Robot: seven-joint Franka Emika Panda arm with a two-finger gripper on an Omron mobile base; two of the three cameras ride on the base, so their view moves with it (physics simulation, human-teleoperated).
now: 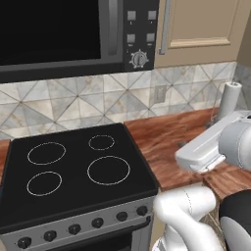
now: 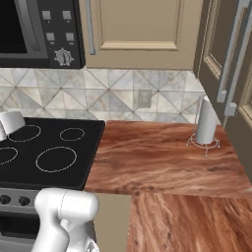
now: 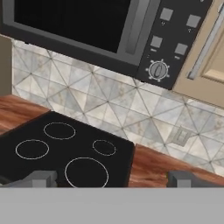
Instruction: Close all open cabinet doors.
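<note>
While the gripper (image 3: pixel 111 178) hovers with fingers spread apart and empty, the cooktop (image 3: pixel 65 148) lies below, cabinet door (image 3: pixel 210 52) up ahead-right.

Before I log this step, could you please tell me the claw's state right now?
Claw: open, fingertips set wide apart, holding nothing, above the stove.

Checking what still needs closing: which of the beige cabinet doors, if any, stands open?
None that I can clearly see; the tall beige-tan panelled doors at the right edge, beside the white paper towel roll are shut, seen at a slant, while the door next to the microwave sits flush.
</note>
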